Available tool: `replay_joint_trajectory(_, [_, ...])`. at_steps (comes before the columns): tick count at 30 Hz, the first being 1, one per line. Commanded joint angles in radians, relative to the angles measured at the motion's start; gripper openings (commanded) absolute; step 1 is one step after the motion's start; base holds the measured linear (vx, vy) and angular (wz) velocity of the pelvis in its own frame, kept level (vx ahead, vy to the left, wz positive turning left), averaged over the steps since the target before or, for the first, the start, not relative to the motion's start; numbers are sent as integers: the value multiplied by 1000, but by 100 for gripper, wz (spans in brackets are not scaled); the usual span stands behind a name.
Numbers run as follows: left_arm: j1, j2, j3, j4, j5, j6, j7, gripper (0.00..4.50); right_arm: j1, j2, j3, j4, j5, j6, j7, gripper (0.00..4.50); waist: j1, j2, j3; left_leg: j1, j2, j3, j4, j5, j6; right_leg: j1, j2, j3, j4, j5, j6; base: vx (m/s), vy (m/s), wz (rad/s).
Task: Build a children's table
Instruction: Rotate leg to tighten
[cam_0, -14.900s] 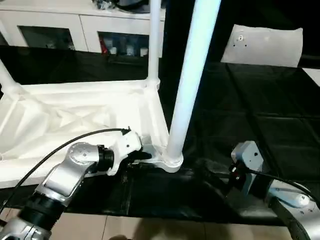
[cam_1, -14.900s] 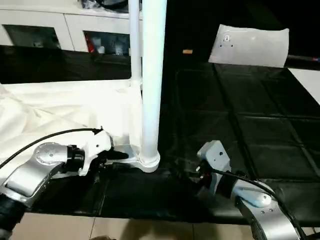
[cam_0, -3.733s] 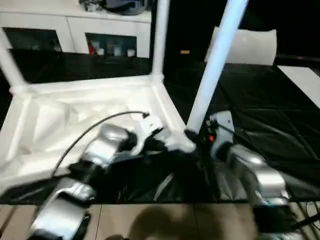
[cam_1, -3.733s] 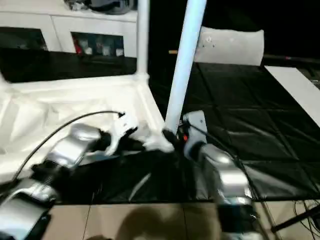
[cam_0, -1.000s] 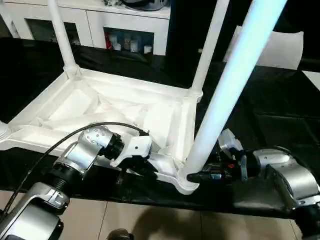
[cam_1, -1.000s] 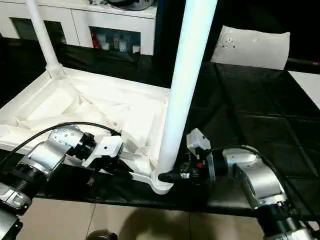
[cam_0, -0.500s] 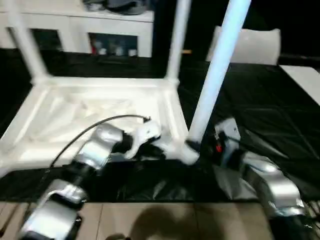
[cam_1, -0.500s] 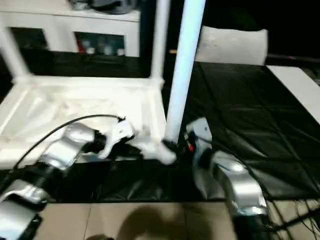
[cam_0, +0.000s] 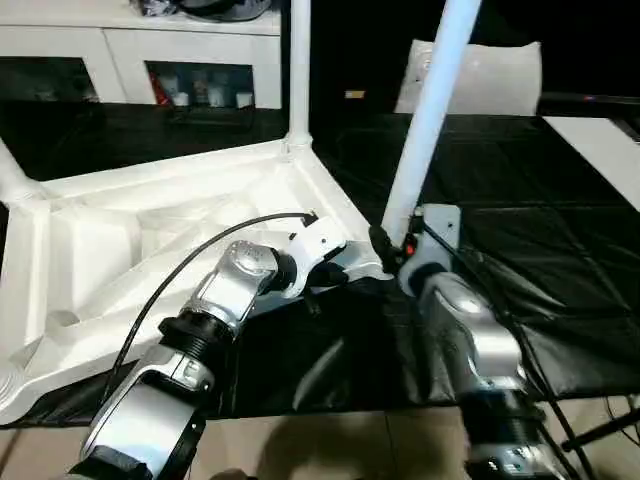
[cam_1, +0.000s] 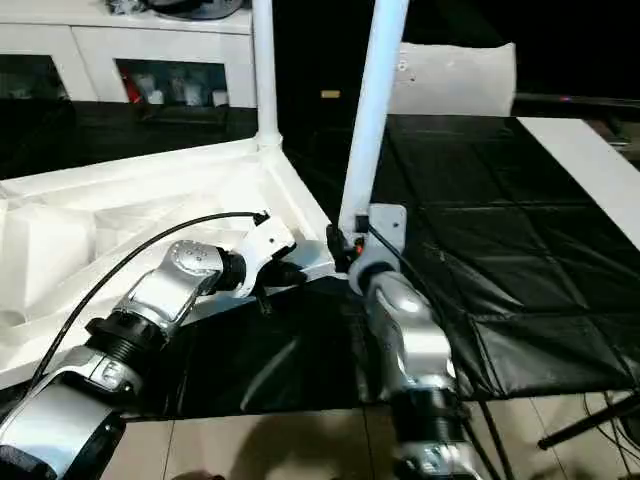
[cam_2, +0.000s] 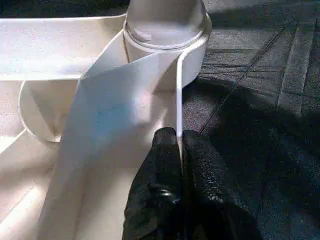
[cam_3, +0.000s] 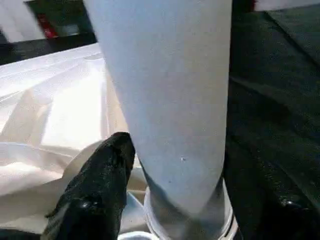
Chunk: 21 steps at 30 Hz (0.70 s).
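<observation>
The children's table lies upside down: its white ribbed tabletop (cam_0: 150, 230) rests on the black mat. Legs rise from the far right corner (cam_0: 297, 70) and the left corner (cam_0: 12, 170). A third leg (cam_0: 430, 110) stands tilted in the near right corner socket (cam_2: 165, 30). My left gripper (cam_2: 178, 137) is shut on the thin rim wall of the tabletop beside that socket. My right gripper (cam_3: 185, 165) is open, its black fingers (cam_3: 100, 180) on either side of the leg's base just above the socket; I cannot tell whether they touch it.
Black quilted mat (cam_0: 560, 240) covers the platform to the right. A flat white sheet (cam_0: 470, 75) lies at the back right. White cabinets (cam_0: 150, 50) stand behind. The mat's front edge drops to the tiled floor (cam_0: 350, 440).
The whole picture has shifted and tilted with the camera. Both grippers stay at the near right corner, the left on the rim and the right at the leg's base.
</observation>
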Motion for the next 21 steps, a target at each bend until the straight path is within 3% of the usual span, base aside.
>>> replay_joint_trajectory(1, [2, 3, -15, 12, 15, -3, 10, 0, 18, -3, 61, -37, 33, -17, 79, 319, 6, 6, -58, 8, 57, -29, -67, -190, 17, 36, -74, 49, -76, -112, -196, 0, 0, 0])
replay_joint_trajectory(6, [24, 43, -36, -23, 8, -30, -70, 0, 107, -164, 61, -119, 79, -65, 296, 362, 8, 5, -53, 6, 60, -32, -69, -226, 23, 40, -74, 47, -82, -172, -194, 0, 0, 0])
replay_joint_trajectory(10, [40, 77, -55, -33, 1, -74, -142, 0, 146, -324, 36, -154, 120, -57, 494, 404, 11, 5, -53, 7, 61, -31, -65, -236, 34, 40, -75, 48, -86, -198, -197, 0, 0, 0])
replay_joint_trajectory(12, [41, 83, -57, -33, 0, -78, -154, 0, 147, -351, 29, -157, 128, -58, 526, 411, 15, 3, -54, 6, 62, -29, -64, -218, 44, 40, -75, 48, -83, -173, -206, 0, 0, 0])
replay_joint_trajectory(14, [50, 120, -84, -49, -4, -113, -235, 0, 143, -467, 20, -153, 182, -55, 681, 422, 18, 0, -54, 6, 61, -29, -61, -221, 51, 41, -75, 46, -84, -194, -210, 0, 0, 0])
replay_joint_trajectory(16, [52, 131, -93, -53, -4, -126, -259, 0, 141, -496, 19, -149, 195, -53, 723, 422, 20, 1, -52, 6, 62, -28, -60, -216, 58, 39, -76, 47, -85, -202, -212, 0, 0, 0])
replay_joint_trajectory(18, [68, 155, -110, -75, -13, -154, -325, 0, 137, -552, 39, -150, 215, -44, 825, 422, 23, 7, -53, 8, 64, -30, -61, -218, 59, 37, -76, 45, -84, -201, -218, 0, 0, 0])
replay_joint_trajectory(20, [81, 183, -135, -93, -13, -199, -388, 0, 129, -592, 61, -142, 230, -46, 908, 422, 26, -1, -54, 5, 66, -30, -60, -217, 67, 40, -79, 45, -82, -196, -223, 0, 0, 0])
replay_joint_trajectory(21, [86, 196, -146, -100, -14, -219, -416, 0, 123, -606, 67, -136, 240, -46, 939, 422, 26, 0, -53, 5, 66, -29, -60, -214, 67, 39, -78, 45, -82, -192, -226, 0, 0, 0])
